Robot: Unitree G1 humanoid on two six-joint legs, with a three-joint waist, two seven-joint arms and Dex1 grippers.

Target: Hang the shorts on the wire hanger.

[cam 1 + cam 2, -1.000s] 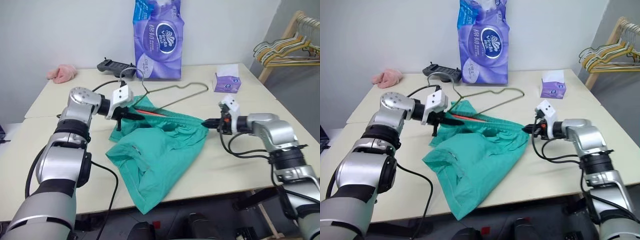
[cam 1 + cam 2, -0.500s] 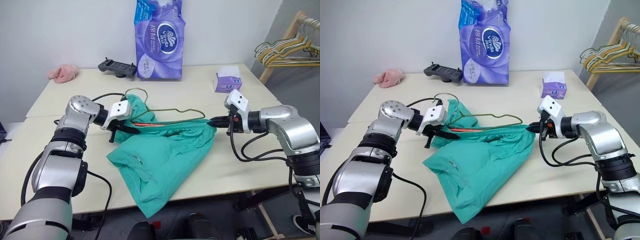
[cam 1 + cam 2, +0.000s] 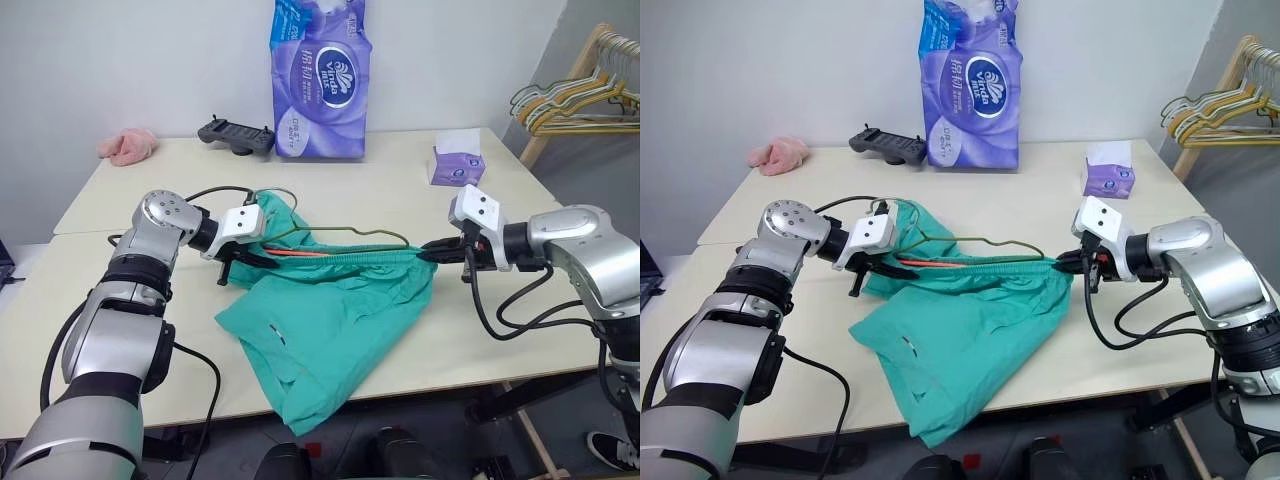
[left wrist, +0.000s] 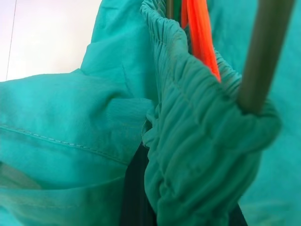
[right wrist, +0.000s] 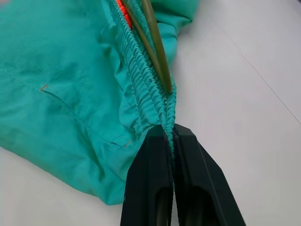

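Note:
The teal-green shorts (image 3: 320, 310) hang stretched between my two grippers above the table, their legs drooping onto the tabletop and over its front edge. My left gripper (image 3: 243, 262) is shut on the left end of the gathered waistband (image 4: 197, 155). At the other end, my right gripper (image 3: 430, 253) is shut on the waistband (image 5: 150, 99). The thin olive-gold wire hanger (image 3: 350, 237) runs along the waistband, with its hook (image 3: 278, 196) by my left gripper. An orange strip (image 4: 201, 33) shows inside the band.
At the back of the table (image 3: 480, 320) stand a purple tissue pack (image 3: 318, 80), a black controller (image 3: 234, 134), a pink cloth (image 3: 126, 146) and a small purple tissue box (image 3: 456, 166). A wooden rack with several hangers (image 3: 575, 100) stands to the right.
My right gripper has lifted and drawn back with its end of the waistband, pulling the band taut and straighter. The hanger has come down along the band. My left gripper has come down a little.

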